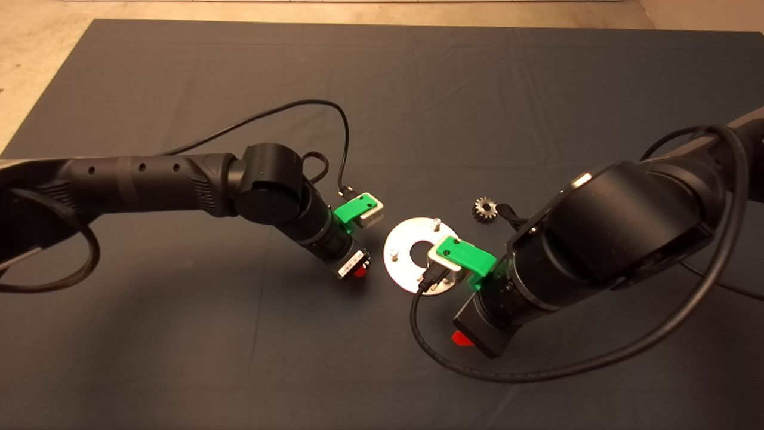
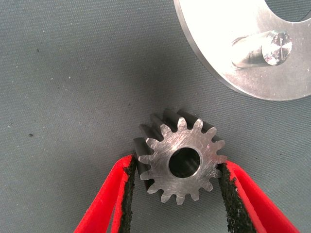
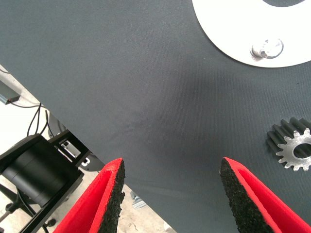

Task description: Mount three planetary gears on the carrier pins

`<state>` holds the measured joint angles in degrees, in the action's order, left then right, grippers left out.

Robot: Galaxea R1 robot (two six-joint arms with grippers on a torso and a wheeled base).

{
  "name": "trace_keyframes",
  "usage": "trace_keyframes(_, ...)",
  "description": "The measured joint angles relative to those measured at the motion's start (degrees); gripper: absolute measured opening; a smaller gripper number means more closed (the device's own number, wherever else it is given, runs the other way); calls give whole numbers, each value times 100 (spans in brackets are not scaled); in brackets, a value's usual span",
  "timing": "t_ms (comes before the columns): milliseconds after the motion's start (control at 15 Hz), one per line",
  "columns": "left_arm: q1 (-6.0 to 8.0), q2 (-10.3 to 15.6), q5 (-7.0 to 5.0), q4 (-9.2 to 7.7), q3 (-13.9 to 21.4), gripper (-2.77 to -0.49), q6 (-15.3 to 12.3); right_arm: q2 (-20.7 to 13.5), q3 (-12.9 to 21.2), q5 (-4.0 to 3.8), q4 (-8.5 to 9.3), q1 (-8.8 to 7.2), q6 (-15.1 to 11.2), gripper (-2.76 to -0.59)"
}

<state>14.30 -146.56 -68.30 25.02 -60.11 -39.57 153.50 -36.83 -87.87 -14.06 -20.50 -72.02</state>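
the left gripper [image 2: 177,167] has its two red fingers [image 2: 104,204] closed in on a small planetary gear [image 2: 181,158], the black pads pressing the teeth on opposite sides. the gear's flat face and centre hole point straight at the wrist camera, so its bore axis runs along the line of the fingers. it hangs over the dark mat [image 1: 239,358], just beside the rim of the silver disc [image 2: 243,73]. one carrier pin [image 2: 272,48] stands up from that disc, its round end leaning toward the camera.

in the head view the left gripper [image 1: 357,272] sits just off the disc's [image 1: 397,263] left edge, and two pins [image 1: 436,222] show upright on the disc; the right arm covers the disc's near right part.

the right gripper [image 3: 170,194] hovers over bare mat with its fingers spread wide and nothing between them. a second gear [image 3: 291,145] lies flat on the mat near it, bore pointing up, close to another pin [image 3: 266,48] at the disc's edge. a third gear [image 1: 485,209] lies flat on the mat beyond the disc.
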Motion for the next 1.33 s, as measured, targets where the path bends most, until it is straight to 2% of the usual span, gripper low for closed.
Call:
trace_keyframes(333,0,5,11,1,0,-221,0,0,0,2,0,0,0,-191)
trace_keyframes(1333,0,22,34,0,1,-253,-1,0,0,0,0,0,0,-191)
